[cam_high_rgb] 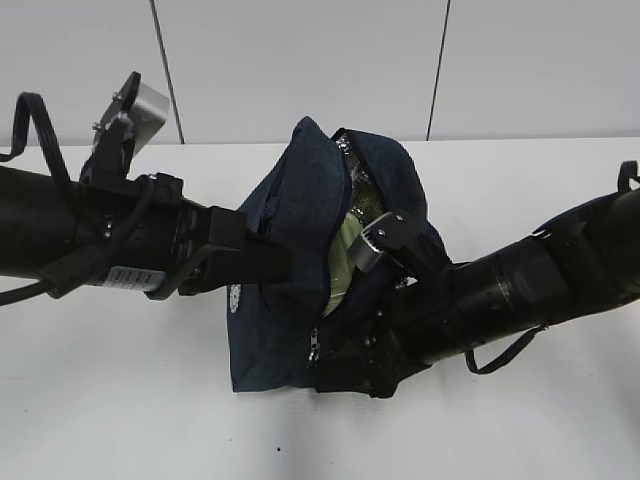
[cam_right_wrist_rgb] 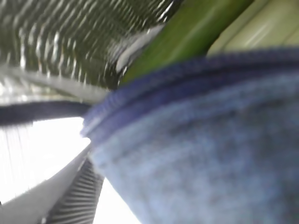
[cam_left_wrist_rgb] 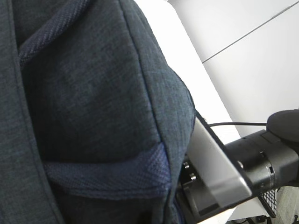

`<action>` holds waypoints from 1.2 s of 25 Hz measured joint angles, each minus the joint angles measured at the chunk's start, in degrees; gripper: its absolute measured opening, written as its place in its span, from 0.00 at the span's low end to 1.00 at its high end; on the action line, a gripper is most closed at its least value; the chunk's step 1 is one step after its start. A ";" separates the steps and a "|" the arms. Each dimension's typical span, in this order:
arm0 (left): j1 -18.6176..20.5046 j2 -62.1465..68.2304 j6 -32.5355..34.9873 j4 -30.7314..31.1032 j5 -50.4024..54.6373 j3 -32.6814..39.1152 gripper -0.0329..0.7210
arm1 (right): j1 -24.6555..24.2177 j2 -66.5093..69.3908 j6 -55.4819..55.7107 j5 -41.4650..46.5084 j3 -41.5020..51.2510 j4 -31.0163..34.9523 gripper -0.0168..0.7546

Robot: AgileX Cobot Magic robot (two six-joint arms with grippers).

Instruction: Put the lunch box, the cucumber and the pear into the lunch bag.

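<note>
The navy lunch bag (cam_high_rgb: 290, 200) stands mid-table with its top gaping and its silver lining showing. The lunch box's pale green lid (cam_high_rgb: 343, 250) lies inside it. In the right wrist view the cucumber (cam_right_wrist_rgb: 191, 32) lies inside the bag beside the lid (cam_right_wrist_rgb: 266, 23), behind the bag's rim (cam_right_wrist_rgb: 210, 149). The pear is out of view. My left gripper (cam_high_rgb: 285, 265) is at the bag's raised left flap and seems shut on it; bag fabric (cam_left_wrist_rgb: 93, 93) fills most of its view and hides the fingertips. My right gripper (cam_high_rgb: 355, 345) is low against the bag's right side. One ribbed finger (cam_right_wrist_rgb: 77, 191) shows wide of centre.
The white table (cam_high_rgb: 120, 400) runs back to a white wall. A zipper pull (cam_high_rgb: 314, 345) hangs at the bag's front. A cable loop (cam_high_rgb: 505, 350) lies under the right arm. The right arm's wrist camera (cam_left_wrist_rgb: 219, 168) sits close in front of the bag.
</note>
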 joint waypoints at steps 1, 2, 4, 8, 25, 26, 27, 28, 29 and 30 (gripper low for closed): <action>0.00 0.00 0.00 0.00 0.00 0.00 0.02 | 0.00 0.00 0.00 0.12 0.00 0.76 0.62; 0.00 0.00 0.00 0.00 0.00 0.00 0.02 | 0.00 0.00 0.00 0.19 0.00 1.61 0.63; 0.00 0.00 0.00 0.00 0.00 0.00 0.02 | 0.00 0.00 0.00 0.34 0.00 2.50 0.64; 0.00 0.00 0.00 -0.34 0.34 0.00 0.02 | 0.00 0.00 0.03 0.47 0.00 4.24 0.64; 0.00 0.00 0.00 -0.88 2.30 0.00 0.02 | 0.00 0.00 2.44 0.73 0.00 2.58 0.24; 0.00 0.00 0.00 -0.88 2.30 0.00 0.02 | 0.00 0.00 2.74 0.73 0.00 2.00 0.23; 0.00 0.00 0.00 -0.82 2.30 0.00 0.02 | 0.00 0.00 3.11 0.77 0.00 1.29 0.23; 0.00 0.00 0.00 -0.82 2.24 0.00 0.02 | 0.00 0.00 3.23 0.86 0.00 0.74 0.23; 0.00 0.00 0.00 -0.82 2.24 0.00 0.02 | 0.00 0.00 3.35 0.86 0.00 0.14 0.22; 0.00 0.00 0.00 -0.82 2.24 0.00 0.02 | 0.00 0.00 3.60 0.86 0.00 -0.40 0.22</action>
